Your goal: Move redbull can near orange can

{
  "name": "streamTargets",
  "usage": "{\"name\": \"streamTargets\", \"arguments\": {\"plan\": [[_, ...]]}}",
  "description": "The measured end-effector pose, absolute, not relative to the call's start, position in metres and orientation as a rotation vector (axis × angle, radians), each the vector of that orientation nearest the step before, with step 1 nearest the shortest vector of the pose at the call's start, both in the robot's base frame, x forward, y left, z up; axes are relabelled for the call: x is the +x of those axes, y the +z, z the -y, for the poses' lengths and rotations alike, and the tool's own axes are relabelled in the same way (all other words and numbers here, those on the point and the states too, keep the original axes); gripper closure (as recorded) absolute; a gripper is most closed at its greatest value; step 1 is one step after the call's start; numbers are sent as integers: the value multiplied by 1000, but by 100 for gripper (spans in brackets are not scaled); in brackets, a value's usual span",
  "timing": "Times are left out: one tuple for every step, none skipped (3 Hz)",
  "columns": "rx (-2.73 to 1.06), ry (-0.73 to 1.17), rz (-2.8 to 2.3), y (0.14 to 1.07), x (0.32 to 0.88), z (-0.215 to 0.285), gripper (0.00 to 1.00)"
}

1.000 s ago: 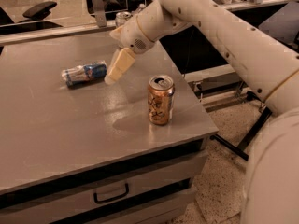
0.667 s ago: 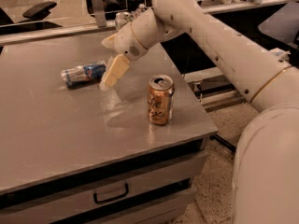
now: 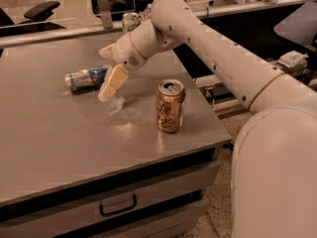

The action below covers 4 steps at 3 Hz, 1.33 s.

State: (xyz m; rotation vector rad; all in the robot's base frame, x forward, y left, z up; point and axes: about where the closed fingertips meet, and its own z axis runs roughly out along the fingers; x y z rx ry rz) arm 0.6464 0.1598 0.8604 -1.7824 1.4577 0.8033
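Currently gripper [image 3: 111, 83] low beside right end of redbull can [image 3: 86, 78], likely lining up grasp; spread wide; can lies sideways, well apart from upright orange can [image 3: 171, 106]

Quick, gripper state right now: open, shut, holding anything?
Gripper: wide open; it is low over the table, beside one end of the lying redbull can.

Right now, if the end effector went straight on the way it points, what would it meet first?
Probably the table top beside the lying redbull can, not the can itself: the end effector aims downward at a slant. Depth is unclear.
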Motion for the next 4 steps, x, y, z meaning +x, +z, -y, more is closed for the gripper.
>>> {"name": "streamTargets", "arguments": {"plan": [[-1793, 821, -1447, 851, 651, -168, 17], [-1798, 829, -1437, 848, 654, -170, 40], [-1801, 828, -1429, 848, 656, -169, 64], [-1789, 792, -1446, 857, 663, -149, 87]]}}
